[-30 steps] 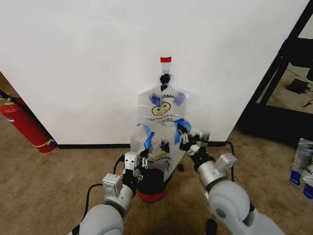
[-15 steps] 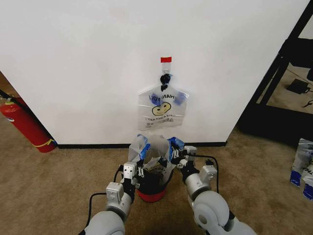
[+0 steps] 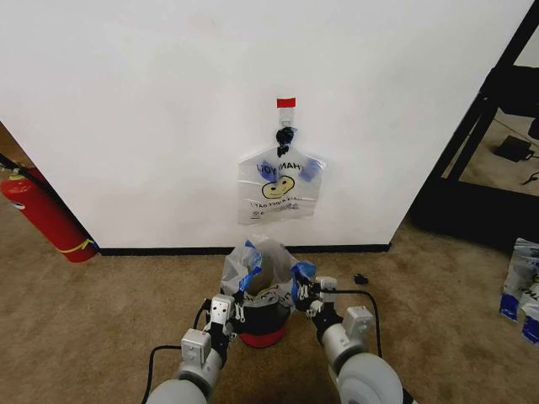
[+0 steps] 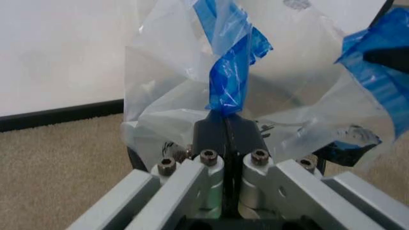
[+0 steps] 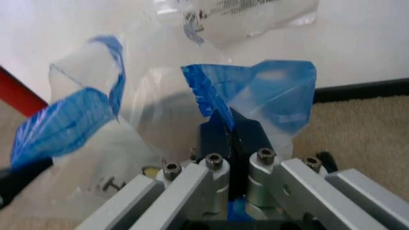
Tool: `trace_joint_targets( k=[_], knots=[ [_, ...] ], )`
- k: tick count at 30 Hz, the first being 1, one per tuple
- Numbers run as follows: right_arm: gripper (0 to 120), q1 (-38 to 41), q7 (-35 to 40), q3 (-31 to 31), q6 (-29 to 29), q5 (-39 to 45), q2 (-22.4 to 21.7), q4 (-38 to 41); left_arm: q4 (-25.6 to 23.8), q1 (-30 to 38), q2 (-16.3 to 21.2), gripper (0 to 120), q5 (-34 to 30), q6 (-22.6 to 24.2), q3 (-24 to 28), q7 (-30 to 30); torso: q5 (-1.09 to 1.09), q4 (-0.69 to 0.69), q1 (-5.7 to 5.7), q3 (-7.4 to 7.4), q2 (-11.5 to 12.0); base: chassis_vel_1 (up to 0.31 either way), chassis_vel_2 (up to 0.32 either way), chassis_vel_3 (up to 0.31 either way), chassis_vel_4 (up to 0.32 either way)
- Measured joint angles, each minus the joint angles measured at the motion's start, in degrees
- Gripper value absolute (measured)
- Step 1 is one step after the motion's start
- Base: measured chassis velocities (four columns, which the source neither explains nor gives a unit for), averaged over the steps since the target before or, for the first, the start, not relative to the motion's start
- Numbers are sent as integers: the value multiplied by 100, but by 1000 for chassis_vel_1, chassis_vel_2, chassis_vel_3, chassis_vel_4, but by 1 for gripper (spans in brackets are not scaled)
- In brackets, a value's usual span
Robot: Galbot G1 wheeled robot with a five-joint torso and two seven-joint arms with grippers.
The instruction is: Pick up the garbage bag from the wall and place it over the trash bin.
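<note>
Gripping garbage bag [image 3: 268, 257] over trash bin [image 3: 263, 324]

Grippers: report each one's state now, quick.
Left gripper: shut on the garbage bag, at a blue tape patch, over the trash bin.
Right gripper: shut on the garbage bag's other taped edge.

Trash bin [image 3: 263, 324] partly hidden under the garbage bag [image 3: 268, 263]

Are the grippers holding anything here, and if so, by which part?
Yes. Both hold the thin clear crinkly plastic garbage bag over the black bin: left gripper and right gripper each have jaws shut on a blue tape patch at the bag's mouth.
</note>
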State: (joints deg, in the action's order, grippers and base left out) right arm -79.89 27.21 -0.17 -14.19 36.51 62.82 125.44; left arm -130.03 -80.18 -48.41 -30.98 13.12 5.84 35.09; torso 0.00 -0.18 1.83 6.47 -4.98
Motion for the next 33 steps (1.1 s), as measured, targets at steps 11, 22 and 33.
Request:
trace_joint_targets(
  k=[11,22,33],
  knots=[
    [0,-446,161,78,-302,-196,-176,361,-36,-529,30,0,317,-41,3,80,1,0,0,0,0,0,0,0,0],
    [0,-589,348,107,-636,-346,-157,278,261,-613,-28,0,373,-63,45,106,0,0,0,0,0,0,0,0,0],
    [0,-416,303,80,-543,-341,-120,331,-325,-863,177,22,653,35,-176,77,0,0,1,0,0,0,0,0,0]
  ],
)
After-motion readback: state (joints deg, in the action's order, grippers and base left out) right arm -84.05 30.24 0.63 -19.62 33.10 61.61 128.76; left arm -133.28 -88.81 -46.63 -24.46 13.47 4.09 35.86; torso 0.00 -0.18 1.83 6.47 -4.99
